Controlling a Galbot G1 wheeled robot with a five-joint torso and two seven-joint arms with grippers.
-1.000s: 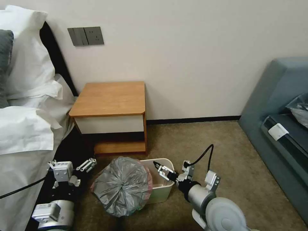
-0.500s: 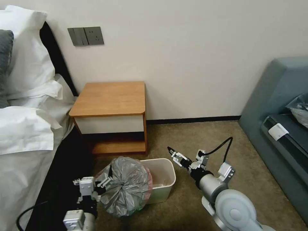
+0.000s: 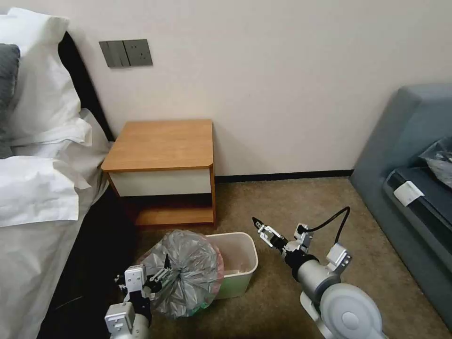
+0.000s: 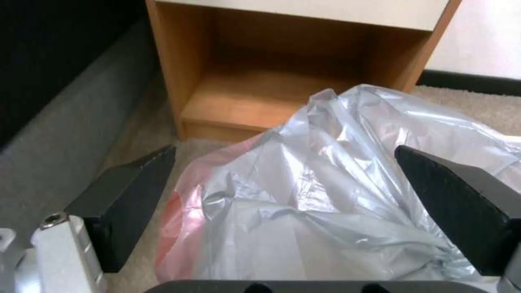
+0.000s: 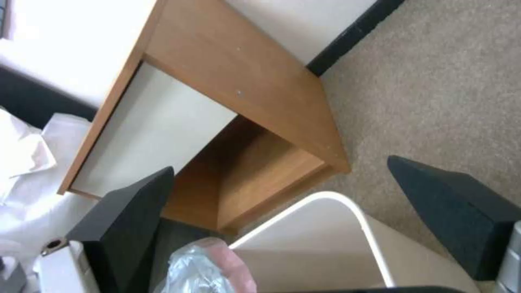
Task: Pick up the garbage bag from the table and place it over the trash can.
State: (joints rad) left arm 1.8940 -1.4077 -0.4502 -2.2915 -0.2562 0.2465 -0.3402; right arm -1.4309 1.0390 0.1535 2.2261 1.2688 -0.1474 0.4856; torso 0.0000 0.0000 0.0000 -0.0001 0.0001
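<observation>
garbage bag [image 3: 186, 272]: draped over left part of trash can [image 3: 240, 268]. left gripper [image 3: 159, 277]: fingers spread, at bag. right gripper [image 3: 262, 229]: fingers spread, beside can.

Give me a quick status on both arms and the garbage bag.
Left tool open against the garbage bag. Bag bunched over the trash can's left side, rest uncovered. Right tool open, above carpet right of the can. Nothing in the way.

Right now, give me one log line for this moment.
garbage bag: half over trash can | left gripper: open, at bag | right gripper: open, beside can
</observation>
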